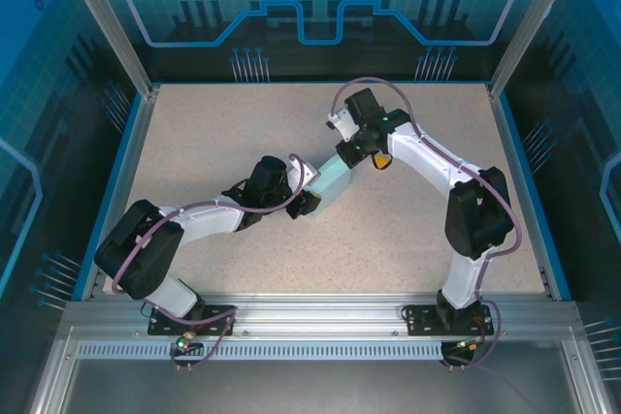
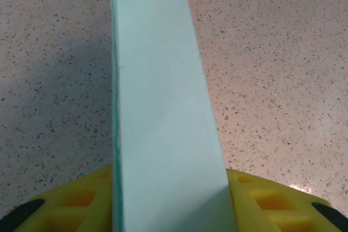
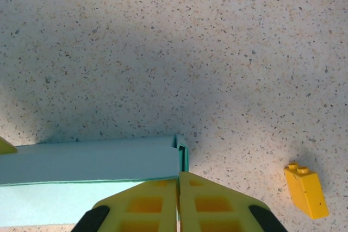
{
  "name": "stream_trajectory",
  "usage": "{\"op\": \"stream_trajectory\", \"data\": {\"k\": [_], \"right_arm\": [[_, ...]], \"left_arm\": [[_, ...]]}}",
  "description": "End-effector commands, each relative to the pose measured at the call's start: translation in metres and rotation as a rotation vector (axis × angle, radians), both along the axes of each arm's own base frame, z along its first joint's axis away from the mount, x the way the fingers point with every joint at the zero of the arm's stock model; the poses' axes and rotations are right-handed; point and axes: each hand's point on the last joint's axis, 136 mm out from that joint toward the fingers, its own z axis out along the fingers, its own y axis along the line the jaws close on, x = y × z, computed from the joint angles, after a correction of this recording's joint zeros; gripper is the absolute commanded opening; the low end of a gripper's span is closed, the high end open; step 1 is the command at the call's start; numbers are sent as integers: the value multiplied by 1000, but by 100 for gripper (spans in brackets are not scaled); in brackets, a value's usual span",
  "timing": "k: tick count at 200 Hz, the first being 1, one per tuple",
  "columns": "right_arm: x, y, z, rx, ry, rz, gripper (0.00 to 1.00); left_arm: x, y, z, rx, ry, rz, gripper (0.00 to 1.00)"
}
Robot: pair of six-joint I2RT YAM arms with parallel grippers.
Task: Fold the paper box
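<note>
Top external view, from the left: the left gripper point(image 1: 303, 199) clamps the lower-left end of the pale light-blue, thin-card paper box point(image 1: 333, 184). The box is already a long, narrow closed shape held up over the middle of the speckled beige table point(image 1: 194, 133). Its long axis runs diagonally from that gripper up and to the right, straight to the right gripper point(image 1: 351, 150), so each arm has one end and neither is nearer to the whole.

In the left wrist view the yellow fingers point(image 2: 70, 205) stand partly spread with the box point(image 2: 157, 107) between them. It is held with its narrow edge down and stretches away from the jaws.

In the right wrist view the right gripper point(image 3: 178, 199) has its yellow pads pressed together right at the box's open end point(image 3: 182, 153). They appear to pinch the thin end flap there, while the body of the box point(image 3: 87, 161) runs off to the picture's left.

Any tuck of that end flap turns on this end-to-end hold, I judge.

Just beyond the right gripper a small yellow plastic toy brick point(image 3: 306, 188) lies apart from the box.

Count: one box, one brick, two grippers.
</note>
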Motion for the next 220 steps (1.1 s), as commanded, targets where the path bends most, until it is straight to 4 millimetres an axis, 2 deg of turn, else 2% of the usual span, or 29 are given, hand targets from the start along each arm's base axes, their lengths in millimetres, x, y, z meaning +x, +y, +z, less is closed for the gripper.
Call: {"op": "stream_trajectory", "data": {"k": [1,66,103,145,190,220], "right_arm": [[-8,-2,-11,-39,24,-7,9],[-7,-14,-18,-143,-31,63,8],[-6,-17,-14,-171,-42,100,8],[-12,-17,-18,-147,-6,63,8],[-25,-24,-32,-133,15,21,7],[-27,-25,-31,-107,5,0,7]], "left_arm": [[1,-1,-5,8,11,16,36],[2,1,-5,17,7,20,35],[1,2,-6,23,5,20,35],[1,3,-5,23,0,22,35],[2,4,-6,31,-3,28,35],[4,4,-6,31,-6,31,35]]}}
